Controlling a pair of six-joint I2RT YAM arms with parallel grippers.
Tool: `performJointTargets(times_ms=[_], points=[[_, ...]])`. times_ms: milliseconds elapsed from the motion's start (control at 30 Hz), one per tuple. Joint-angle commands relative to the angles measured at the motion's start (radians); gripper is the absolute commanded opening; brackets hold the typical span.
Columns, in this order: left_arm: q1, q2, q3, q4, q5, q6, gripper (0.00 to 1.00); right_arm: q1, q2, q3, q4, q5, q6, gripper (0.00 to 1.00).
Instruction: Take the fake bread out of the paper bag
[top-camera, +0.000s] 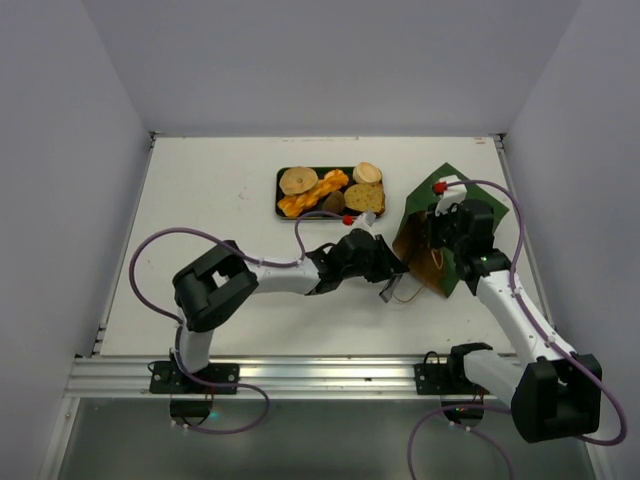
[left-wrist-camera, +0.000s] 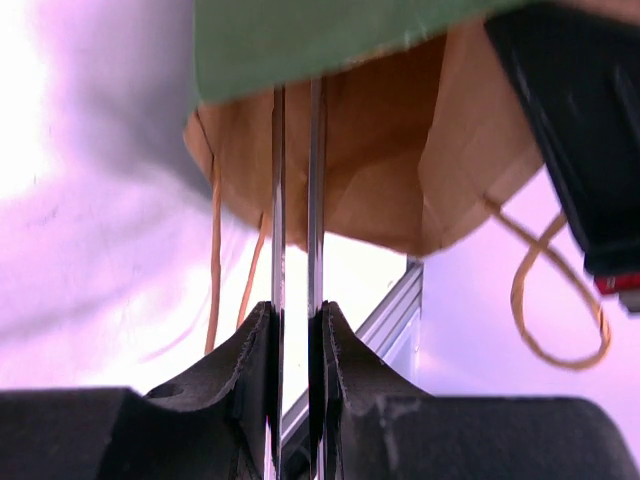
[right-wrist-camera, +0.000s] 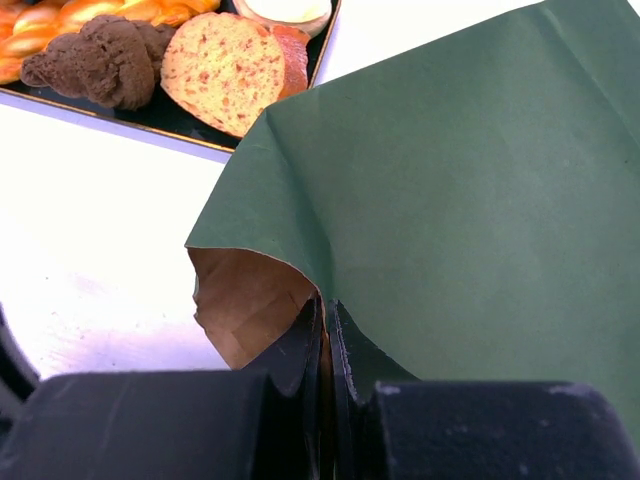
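The paper bag (top-camera: 455, 268), dark green outside and brown inside, lies tilted at the right with its mouth facing left. My right gripper (top-camera: 442, 226) is shut on its rim, as the right wrist view (right-wrist-camera: 328, 318) shows. My left gripper (top-camera: 380, 262) is shut on metal tongs (left-wrist-camera: 316, 200), whose arms reach into the bag's mouth (left-wrist-camera: 380, 150). No bread shows inside the bag. The fake bread lies on the dark tray (top-camera: 281, 192): the braided loaf (top-camera: 315, 193), round buns (top-camera: 297, 180), the toast slice (top-camera: 365, 197) and the dark piece (top-camera: 334, 202).
The bag's twine handles (left-wrist-camera: 550, 290) hang loose at its mouth. The tray's corner with the toast (right-wrist-camera: 225, 70) and the dark piece (right-wrist-camera: 100, 60) lies just left of the bag. White walls stand on three sides. An aluminium rail (top-camera: 300, 375) runs along the near edge.
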Motion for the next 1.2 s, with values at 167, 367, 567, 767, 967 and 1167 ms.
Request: performJointTargets(times_ms=[167, 367, 567, 767, 967, 1167], points=[[-0.032, -0.174, -0.087, -0.022, -0.012, 0.073, 0.00, -0.005, -0.002, 0.016, 0.048, 0.056, 0.017, 0.03], [-0.059, -0.268, -0.177, -0.039, -0.072, 0.087, 0.00, -0.005, -0.002, 0.015, 0.051, 0.072, 0.017, 0.03], [-0.098, -0.322, -0.239, -0.037, -0.086, 0.092, 0.00, -0.005, -0.005, 0.015, 0.051, 0.091, 0.019, 0.03], [-0.122, -0.410, -0.283, -0.098, -0.139, 0.124, 0.00, -0.006, -0.005, 0.013, 0.051, 0.091, 0.019, 0.03], [-0.147, -0.513, -0.315, -0.161, -0.172, 0.164, 0.00, -0.005, -0.003, 0.013, 0.054, 0.093, 0.019, 0.03], [-0.153, -0.602, -0.375, -0.195, -0.107, 0.184, 0.00, -0.005, -0.008, 0.012, 0.051, 0.095, 0.016, 0.03]])
